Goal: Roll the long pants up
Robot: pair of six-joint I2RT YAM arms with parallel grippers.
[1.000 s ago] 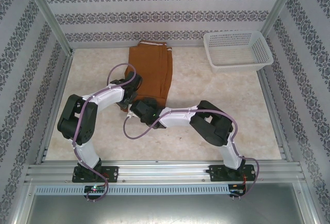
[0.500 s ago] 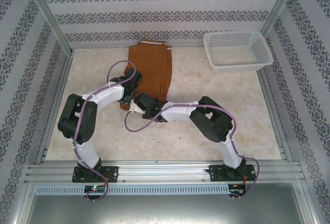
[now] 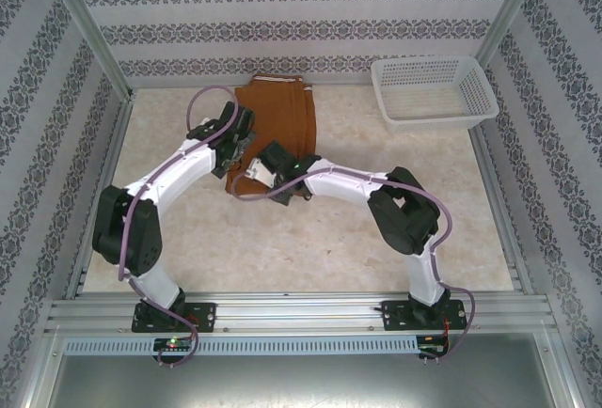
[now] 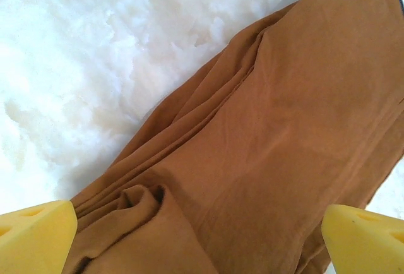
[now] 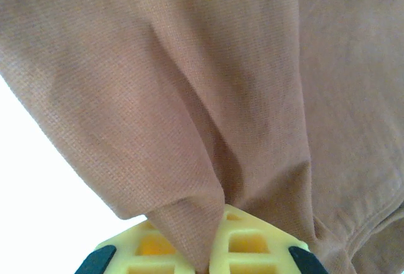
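Cream, marble-patterned table (image 3: pixel 395 239), walled on three sides by patterned paper, carries two white-and-black arms that reach in from its near edge and meet over the far-left middle. The left arm (image 3: pixel 160 182) stretches far and slightly right; the right arm (image 3: pixel 348 182) bends left across the table. Between them lie the rust-brown long pants (image 3: pixel 282 117), a narrow strip running from the far wall toward the near side. Their pale striped waistband (image 3: pixel 279 79) is at the far end, and the near end is gathered under the two wrists. A white plastic basket (image 3: pixel 437 118) sits in the far right corner, well apart from the cloth. The left tool (image 4: pixel 199 239) hangs over the left edge of the pants with its yellow fingers (image 4: pixel 35 233) spread wide, one at each side of its wrist view. Loose cloth folds lie between them, with bare table beyond the cloth's edge. The right tool (image 5: pixel 205 252), just right of the left one and nearer, has its yellow pads (image 5: pixel 252 242) pressed together on a pinched ridge of the brown cloth. The cloth is drawn up into a crease running away from the tips. A rumpled fold (image 4: pixel 142 201) sits near one of the left tool's fingers.
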